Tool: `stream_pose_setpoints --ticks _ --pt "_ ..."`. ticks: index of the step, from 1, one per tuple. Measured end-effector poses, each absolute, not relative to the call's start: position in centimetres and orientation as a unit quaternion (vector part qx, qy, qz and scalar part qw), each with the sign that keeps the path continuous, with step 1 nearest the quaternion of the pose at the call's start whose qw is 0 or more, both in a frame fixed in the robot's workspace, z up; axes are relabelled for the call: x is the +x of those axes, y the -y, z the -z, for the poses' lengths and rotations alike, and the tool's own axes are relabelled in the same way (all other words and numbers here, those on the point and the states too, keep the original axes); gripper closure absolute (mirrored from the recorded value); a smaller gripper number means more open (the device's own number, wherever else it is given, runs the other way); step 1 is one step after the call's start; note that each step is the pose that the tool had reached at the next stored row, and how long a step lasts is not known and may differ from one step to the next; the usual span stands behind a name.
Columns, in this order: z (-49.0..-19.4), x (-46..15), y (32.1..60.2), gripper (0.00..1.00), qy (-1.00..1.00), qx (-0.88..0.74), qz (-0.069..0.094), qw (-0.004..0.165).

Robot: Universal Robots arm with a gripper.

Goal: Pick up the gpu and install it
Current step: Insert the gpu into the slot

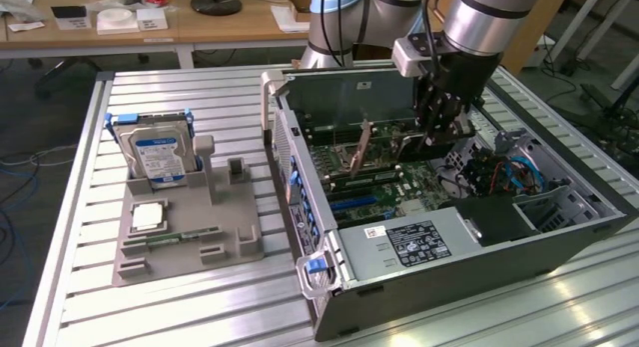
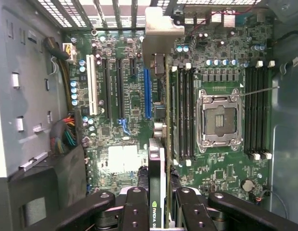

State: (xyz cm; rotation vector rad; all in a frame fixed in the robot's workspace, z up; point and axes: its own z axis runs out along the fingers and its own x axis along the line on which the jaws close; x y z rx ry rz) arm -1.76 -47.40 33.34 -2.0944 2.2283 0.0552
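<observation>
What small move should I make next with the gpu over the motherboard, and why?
Probably a slight sideways nudge toward the blue slot before lowering. The fingers are shut on the gpu, held edge-on above the motherboard. The blue slot shows beside the card's edge, parallel to it rather than under it. Whether that slot is the target I cannot confirm.

**Item:** gpu (image 2: 157,178).
**Look:** thin, flat expansion card, seen edge-on in the wrist view. One face is black with a green logo patch, the other is brownish-tan board. A silver bracket (image 2: 161,29) sits at its far end.
**State:** clamped in the gripper (image 2: 158,214).
**Pose:** standing on edge over the motherboard (image 2: 125,120), parallel to the memory slots (image 2: 182,115).
**Location:** inside the open computer case (image 1: 479,287), upper centre-right of the exterior view.
</observation>
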Motion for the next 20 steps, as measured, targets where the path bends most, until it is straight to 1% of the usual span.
stream_pose_setpoints --ticks 10,20 --pt "-32.1 -2.4 47.5 0.73 -0.727 -0.685 -0.018 0.042" --pt "-31.5 -3.2 47.7 0.73 -0.727 -0.685 -0.018 0.042"
